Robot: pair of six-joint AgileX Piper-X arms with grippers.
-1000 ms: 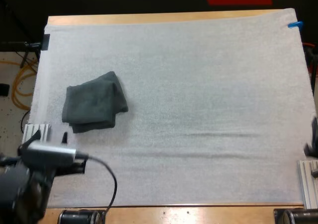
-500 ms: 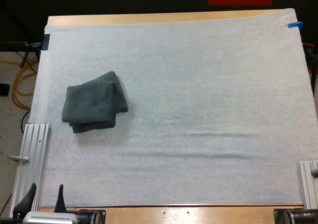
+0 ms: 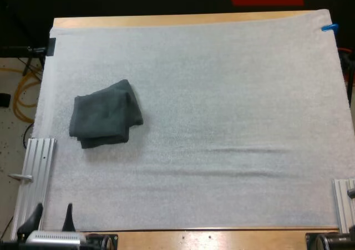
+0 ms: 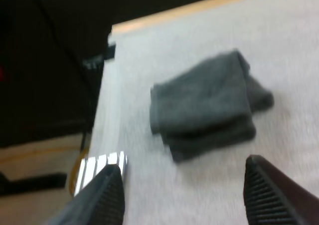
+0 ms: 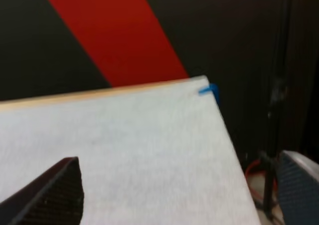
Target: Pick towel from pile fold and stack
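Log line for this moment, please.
towel: folded, left side of mat | left gripper: open, near edge, clear of towel | right gripper: open, empty

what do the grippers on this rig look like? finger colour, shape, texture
Left gripper: two black fingers, wedge-shaped, tapering to blunt tips, with fine ribbing across their faces. Seen from the high view they are slim black points. Right gripper: same wedge shape and ribbing; one is black, the other looks greyer in the light.

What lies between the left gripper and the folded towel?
Only bare white mat lies between the left gripper and the folded towel, in both the high view and the left wrist view.
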